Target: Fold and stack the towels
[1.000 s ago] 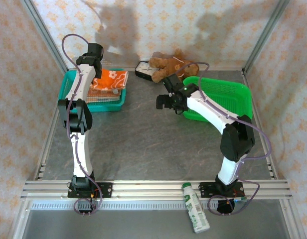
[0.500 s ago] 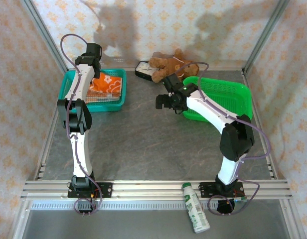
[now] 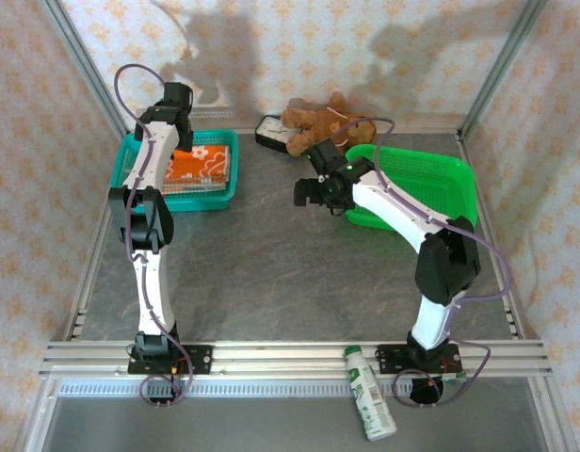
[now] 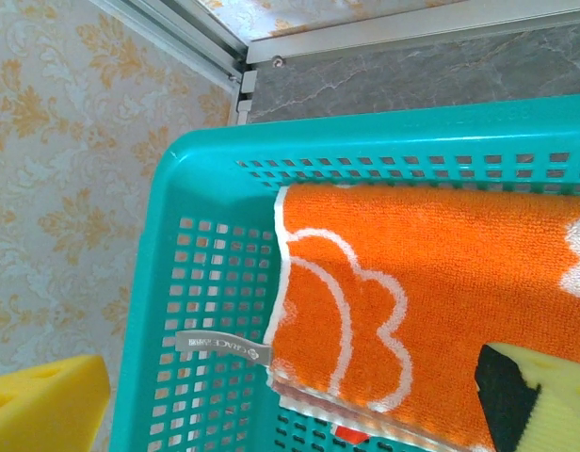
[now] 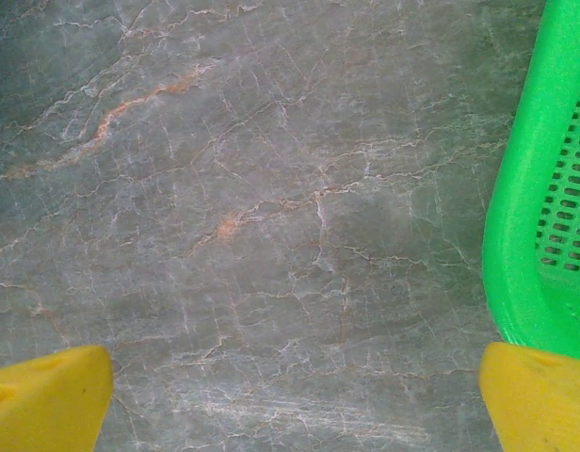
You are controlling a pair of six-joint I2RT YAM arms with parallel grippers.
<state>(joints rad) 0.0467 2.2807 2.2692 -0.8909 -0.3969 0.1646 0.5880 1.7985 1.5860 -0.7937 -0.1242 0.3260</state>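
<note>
Currently left hand (image 4: pixel 295 403) released above towels (image 4: pixel 441 292) in teal basket (image 4: pixel 177 282); right hand (image 5: pixel 290 400) released. Advise straight lift, no snagging.

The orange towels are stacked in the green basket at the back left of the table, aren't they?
Not the green one. The orange towels are stacked in the teal basket at the back left of the table, as the top external view shows. The green basket stands on the right.

Light: bright and even, from above and in front.
Shadows: soft arm shadows (image 3: pixel 207 58) on the back wall (image 3: pixel 299 38).
Focus: tabletop (image 5: pixel 271 217) crisp; yellow claw pads (image 5: pixel 45 400) blurred at wrist-view corners.
</note>
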